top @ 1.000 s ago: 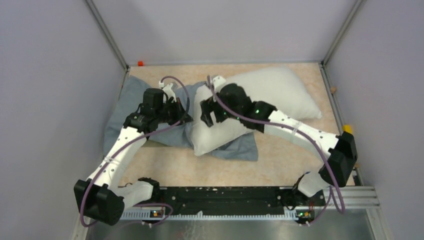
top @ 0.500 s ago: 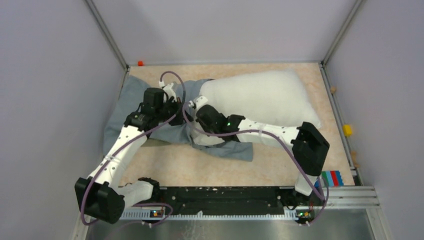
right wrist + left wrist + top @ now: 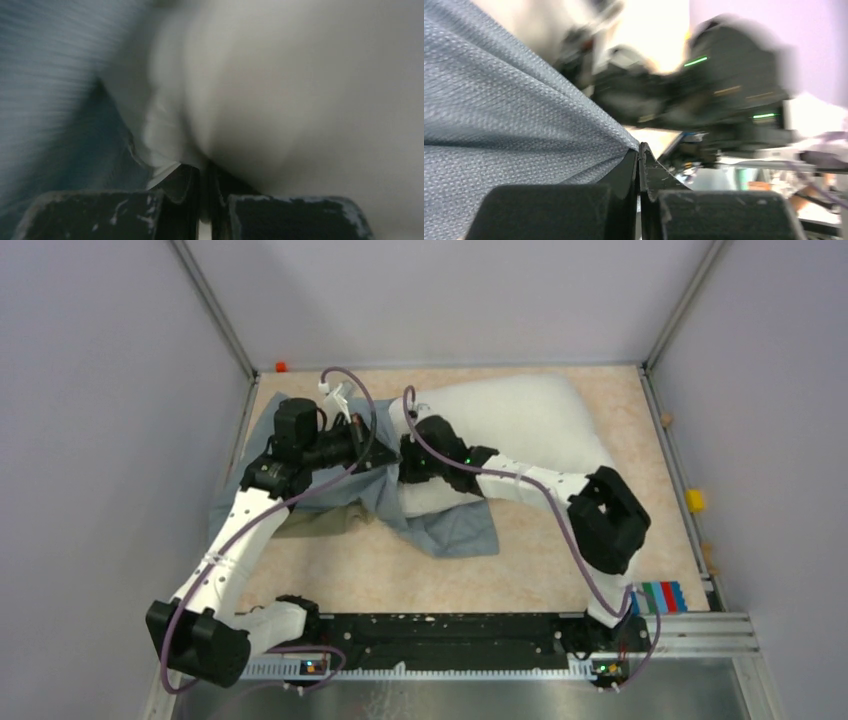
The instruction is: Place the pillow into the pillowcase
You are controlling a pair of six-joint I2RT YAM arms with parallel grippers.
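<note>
- Being clenched afresh on the plump white pillow (image 3: 300,90) is the right gripper (image 3: 202,172), probably readying a push
- The limp grey-blue cloth pillowcase (image 3: 499,110) is being kept pinched by the left gripper (image 3: 640,150)

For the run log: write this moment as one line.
left fingers: shut on pillowcase | right fingers: shut on pillow | pillow: mostly outside pillowcase

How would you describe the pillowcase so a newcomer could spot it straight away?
On the beige table, look at the left half, next to the big white pillow. The pillowcase is the thin, wrinkled grey-blue cloth spread there, with one edge pinched in the left gripper. Unlike the plump white pillow, it is limp, thin and coloured.
</note>
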